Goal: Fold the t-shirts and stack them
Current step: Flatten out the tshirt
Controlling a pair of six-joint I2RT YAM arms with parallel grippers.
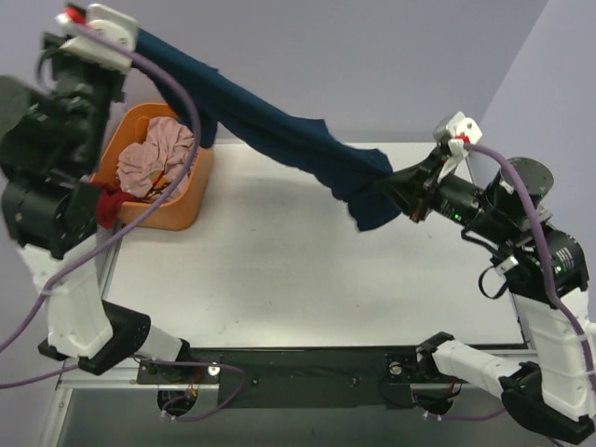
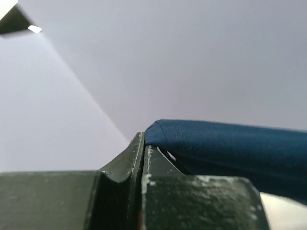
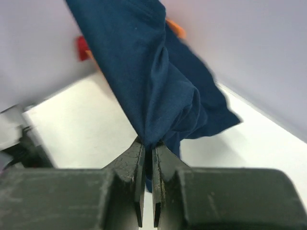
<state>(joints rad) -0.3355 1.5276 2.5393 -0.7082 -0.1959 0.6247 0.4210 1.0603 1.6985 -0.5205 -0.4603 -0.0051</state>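
Note:
A navy blue t-shirt (image 1: 270, 130) hangs stretched in the air between my two grippers, above the white table (image 1: 279, 270). My left gripper (image 1: 140, 39) is raised high at the far left and is shut on one end of the shirt (image 2: 230, 143). My right gripper (image 1: 389, 182) is at the right, above the table, shut on the other end of the shirt (image 3: 148, 86); loose cloth droops below it. An orange basket (image 1: 172, 209) at the left table edge holds a crumpled pink shirt (image 1: 154, 158) and a red one (image 1: 109, 205).
The basket stands at the far left of the table, under the left arm. A purple cable (image 1: 177, 93) loops from the left wrist over the basket. A black rail (image 1: 298, 372) runs along the near edge between the arm bases.

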